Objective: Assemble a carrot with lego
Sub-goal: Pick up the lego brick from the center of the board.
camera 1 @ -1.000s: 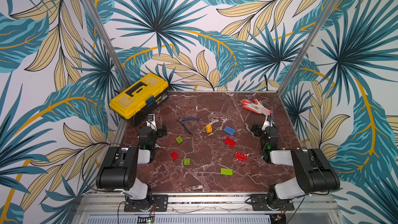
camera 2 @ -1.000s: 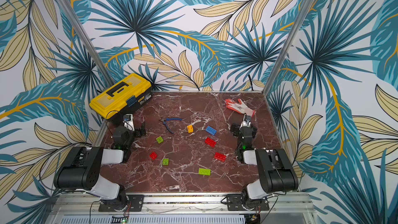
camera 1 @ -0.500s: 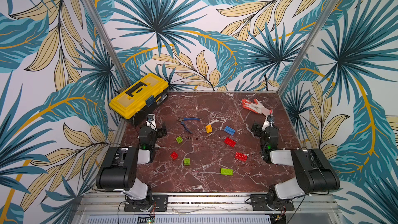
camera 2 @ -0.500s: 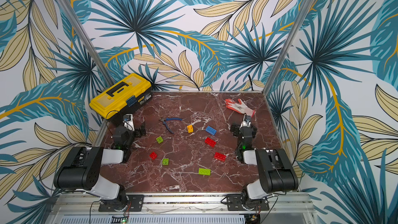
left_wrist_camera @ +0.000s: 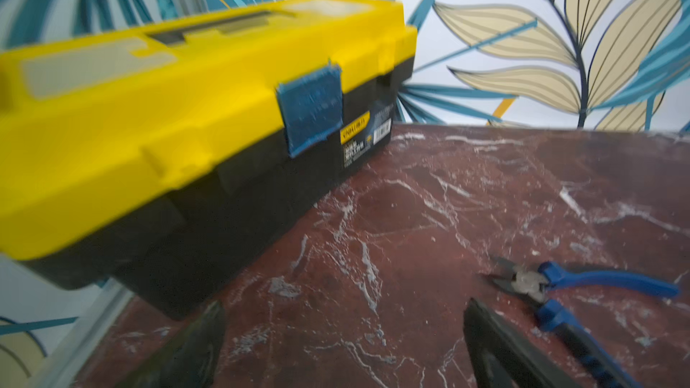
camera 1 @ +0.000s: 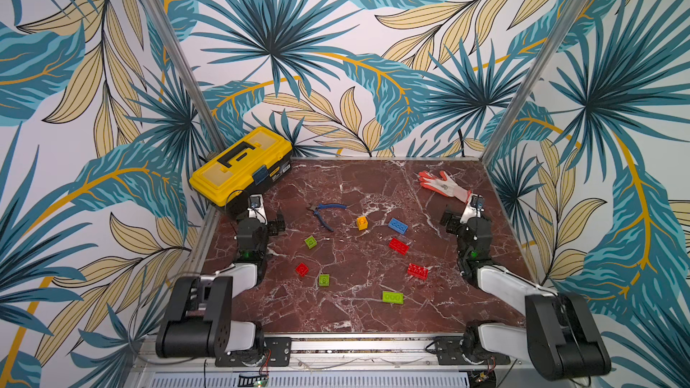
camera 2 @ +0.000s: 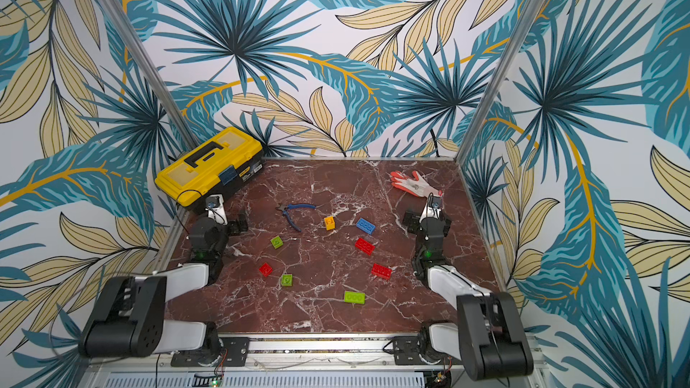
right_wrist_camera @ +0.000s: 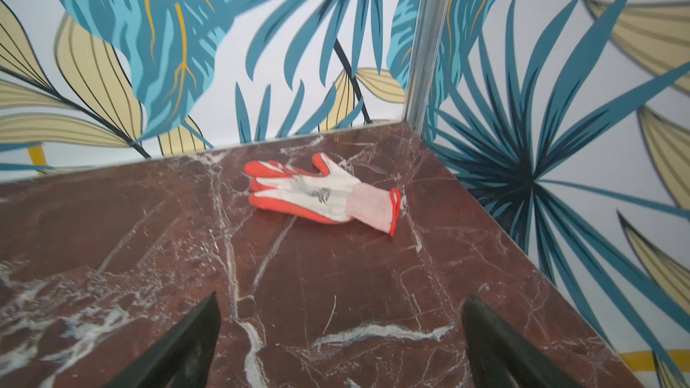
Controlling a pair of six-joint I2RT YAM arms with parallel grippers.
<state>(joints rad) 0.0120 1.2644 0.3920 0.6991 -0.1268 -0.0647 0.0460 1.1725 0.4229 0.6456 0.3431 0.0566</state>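
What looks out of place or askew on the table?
The yellow toolbox sits askew at the table's far left corner, one end overhanging the edge. The blue-handled pliers and a work glove lie there too, neither lego. The lego bricks lie scattered, none joined. Nothing looks damaged.

No visible change since a second ago: left tool point(left_wrist_camera: 343, 304), right tool point(right_wrist_camera: 341, 296) and lego point(camera 1: 397, 246) unmoved

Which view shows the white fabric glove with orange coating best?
The right wrist view: the white fabric glove with orange coating lies whole, large and sharp there. In both top views the glove looks small and lacks detail. The left wrist view does not show it.
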